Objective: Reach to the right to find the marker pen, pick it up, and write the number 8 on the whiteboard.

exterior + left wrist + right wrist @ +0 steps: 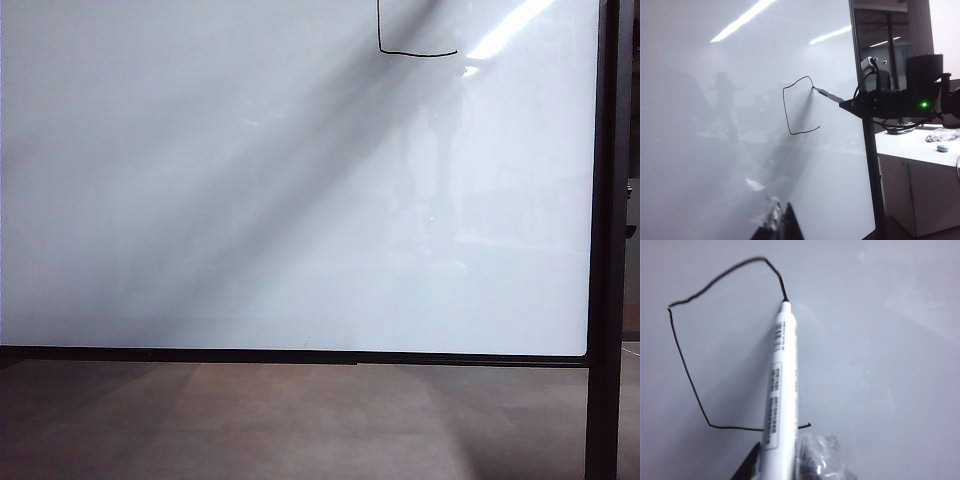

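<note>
Right end effector (782, 462): seen at the edge of the right wrist view, pinching the marker pen (781, 385) near its rear end; a dark finger (747, 467) lies on one side of the barrel and a glossy, clear-looking finger on the other.
Right arm from the left wrist view: a dark arm (900, 102) with a small green light reaches in level from the board's right side, the marker pen (827, 94) jutting out of its front end toward the board.
Marker pen: pale barrel with printed labels along it, narrowing to a black tip; the tip touches the whiteboard (880, 365) right at the end of the drawn line.
Number 8 (695, 340): unfinished, a thin black open outline. One stroke runs from the pen tip over a rounded top corner, down one long side and along the bottom, passing behind the barrel; the side nearest the pen is not closed.
Left end effector (782, 225): only dark finger tips (790, 225) show at the edge of the left wrist view, close to the board and well apart from the drawing; they are pressed together.
Whiteboard (250, 200): large, glossy, thin black frame, streaked with reflected ceiling light; in the exterior view only the lower part of the number 8 (415, 50) shows at the top edge, with no arm in sight.
Floor (300, 420): brown, below the board.
Counter (920, 145): white, beyond the board's right edge, carrying a few small items.
</note>
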You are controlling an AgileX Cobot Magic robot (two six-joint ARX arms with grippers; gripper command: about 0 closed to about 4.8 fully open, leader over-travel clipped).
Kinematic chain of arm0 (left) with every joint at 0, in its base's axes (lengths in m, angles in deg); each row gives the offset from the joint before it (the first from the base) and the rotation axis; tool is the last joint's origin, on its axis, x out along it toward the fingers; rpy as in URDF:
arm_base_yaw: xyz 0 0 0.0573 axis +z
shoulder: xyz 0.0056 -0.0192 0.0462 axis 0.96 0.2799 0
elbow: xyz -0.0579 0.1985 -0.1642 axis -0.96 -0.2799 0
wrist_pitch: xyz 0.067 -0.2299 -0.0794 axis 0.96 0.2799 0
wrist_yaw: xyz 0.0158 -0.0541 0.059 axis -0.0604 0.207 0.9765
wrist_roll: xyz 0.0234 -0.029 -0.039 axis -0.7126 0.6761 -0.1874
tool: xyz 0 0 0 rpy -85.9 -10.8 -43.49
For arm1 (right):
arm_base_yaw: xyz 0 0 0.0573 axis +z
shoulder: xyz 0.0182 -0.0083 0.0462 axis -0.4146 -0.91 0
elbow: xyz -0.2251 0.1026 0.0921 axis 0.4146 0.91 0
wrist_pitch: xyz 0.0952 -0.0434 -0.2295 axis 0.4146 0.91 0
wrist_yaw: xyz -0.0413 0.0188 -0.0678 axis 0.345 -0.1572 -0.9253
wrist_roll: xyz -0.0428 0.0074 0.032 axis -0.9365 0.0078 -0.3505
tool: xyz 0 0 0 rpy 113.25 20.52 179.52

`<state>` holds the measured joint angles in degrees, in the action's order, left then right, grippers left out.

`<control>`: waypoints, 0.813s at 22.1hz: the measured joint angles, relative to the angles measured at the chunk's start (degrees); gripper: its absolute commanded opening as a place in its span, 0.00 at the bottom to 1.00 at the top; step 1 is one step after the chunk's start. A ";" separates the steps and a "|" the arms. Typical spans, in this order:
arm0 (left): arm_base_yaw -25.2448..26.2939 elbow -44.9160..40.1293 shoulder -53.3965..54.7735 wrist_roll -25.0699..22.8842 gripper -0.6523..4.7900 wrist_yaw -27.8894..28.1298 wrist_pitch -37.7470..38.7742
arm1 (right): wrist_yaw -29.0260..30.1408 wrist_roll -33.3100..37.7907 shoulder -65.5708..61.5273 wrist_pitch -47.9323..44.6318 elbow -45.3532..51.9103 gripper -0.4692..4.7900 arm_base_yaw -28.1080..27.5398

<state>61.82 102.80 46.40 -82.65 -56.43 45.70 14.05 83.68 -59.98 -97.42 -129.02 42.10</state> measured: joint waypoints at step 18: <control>0.00 0.00 0.00 0.00 0.11 0.00 0.00 | 0.28 3.34 -0.02 -1.27 11.65 0.08 0.02</control>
<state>61.82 102.80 46.40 -82.65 -56.43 45.70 14.33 87.03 -60.01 -98.68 -117.37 42.12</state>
